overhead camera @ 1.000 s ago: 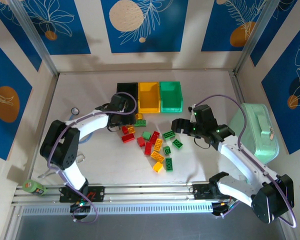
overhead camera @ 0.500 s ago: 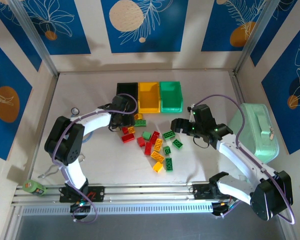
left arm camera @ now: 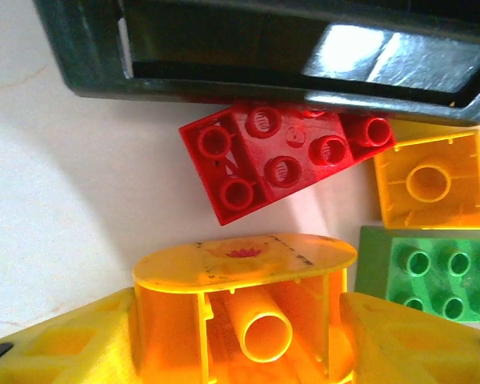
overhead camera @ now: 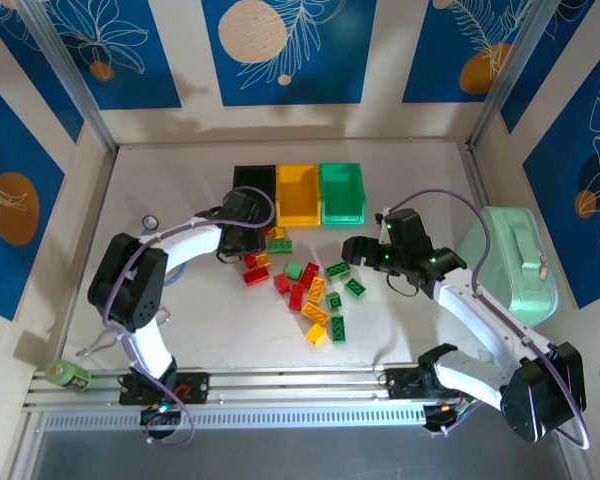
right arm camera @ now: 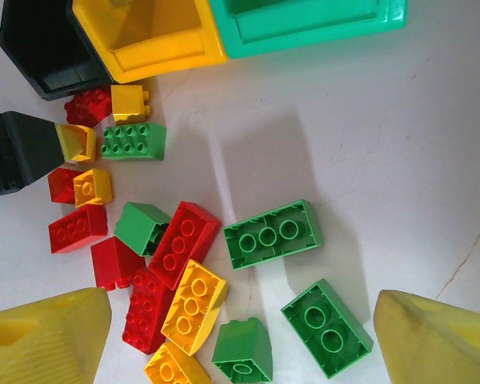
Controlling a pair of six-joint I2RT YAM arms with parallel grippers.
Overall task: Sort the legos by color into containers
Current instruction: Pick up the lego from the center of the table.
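Yellow brick (left arm camera: pixel 244 316) sat on its side, hollow base toward left wrist camera. Left gripper (left arm camera: pixel 242 328) fingers (left arm camera: pixel 56 344) clamped its two sides. Red brick (left arm camera: pixel 280 156) lay at 12 o'clock, against black bin (left arm camera: pixel 88 56). Step called for straight lift clear of neighbours, then swing to yellow bin (overhead camera: pixel 297 193) at 1 o'clock. Right gripper (right arm camera: pixel 242 336) hung spread wide, empty, over green bricks (right arm camera: pixel 268 234).

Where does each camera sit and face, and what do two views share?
Top external: above, behind the bases, facing down at the table; both arms show.
Left wrist: facing down at red lego by black bin; left claw grips yellow lego.
Right wrist: facing down at lego pile; right claw open.
Shared: both wrist views show the black bin.
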